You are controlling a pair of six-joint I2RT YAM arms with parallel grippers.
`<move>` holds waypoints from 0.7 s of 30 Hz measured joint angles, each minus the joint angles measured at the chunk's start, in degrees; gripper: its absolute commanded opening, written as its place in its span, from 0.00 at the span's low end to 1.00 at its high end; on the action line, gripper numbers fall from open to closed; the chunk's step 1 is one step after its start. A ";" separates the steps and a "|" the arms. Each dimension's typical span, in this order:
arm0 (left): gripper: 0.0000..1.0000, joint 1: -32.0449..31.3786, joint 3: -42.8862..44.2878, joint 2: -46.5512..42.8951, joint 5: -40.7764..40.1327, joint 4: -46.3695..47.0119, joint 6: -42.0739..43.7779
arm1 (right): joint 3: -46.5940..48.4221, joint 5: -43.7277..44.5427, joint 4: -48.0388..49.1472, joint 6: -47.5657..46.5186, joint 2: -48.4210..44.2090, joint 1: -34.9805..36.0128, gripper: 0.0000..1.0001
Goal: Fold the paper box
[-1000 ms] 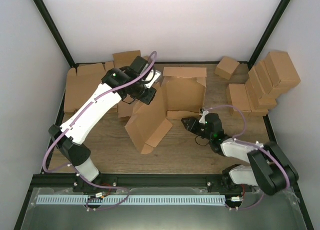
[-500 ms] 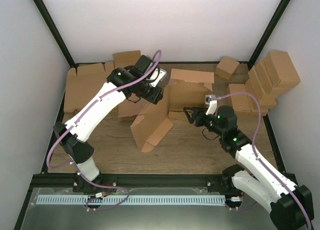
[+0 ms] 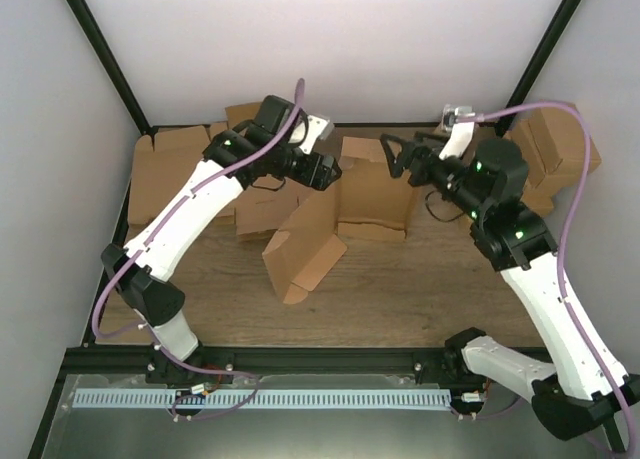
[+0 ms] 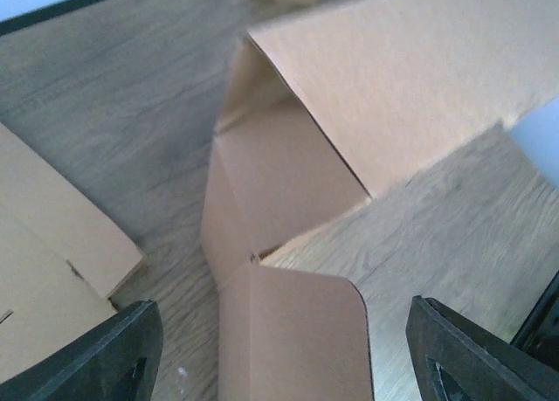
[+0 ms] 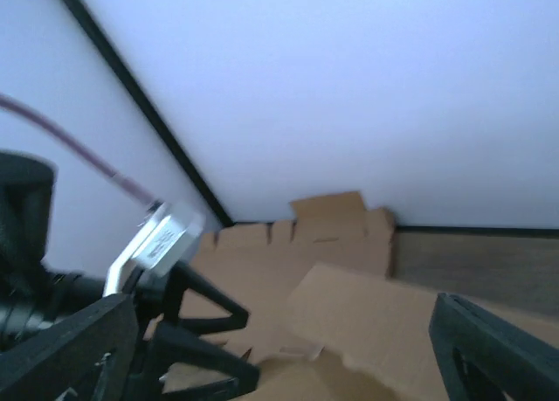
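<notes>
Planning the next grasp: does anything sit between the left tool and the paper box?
Nothing visible does. The open left tool hovers right over the paper box, with only clear air between them.

Plain, unprinted brown cardboard: the paper box [image 3: 310,244] shows against a table [image 3: 430,279] of warm brown wood grain with darker streaks. The pile of flat blanks [image 3: 165,174] and the ready-made boxes [image 3: 555,149] share the same tan. The left arm [image 3: 190,214] and right arm [image 3: 550,289] are white with black joints, each trailed by a pale purple cable [image 3: 100,299] and dotted with small green lights [image 3: 478,165]. The left gripper [image 3: 328,171] and right gripper [image 3: 392,157] are matte black. Black frame bars [image 3: 105,59] edge off-white walls [image 3: 330,49].
</notes>
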 measured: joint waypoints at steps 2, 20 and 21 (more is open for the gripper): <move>0.82 1.88 -0.83 -0.96 2.36 2.73 -1.40 | 5.84 3.02 -2.19 -0.79 3.08 -0.02 1.00; 0.64 7.89 0.96 4.96 18.16 16.96 -10.51 | 4.17 10.32 -9.51 -0.04 15.63 -8.28 0.68; 0.57 7.89 1.05 5.99 19.02 17.14 -10.69 | 3.98 9.64 -9.51 0.07 15.63 -8.33 0.65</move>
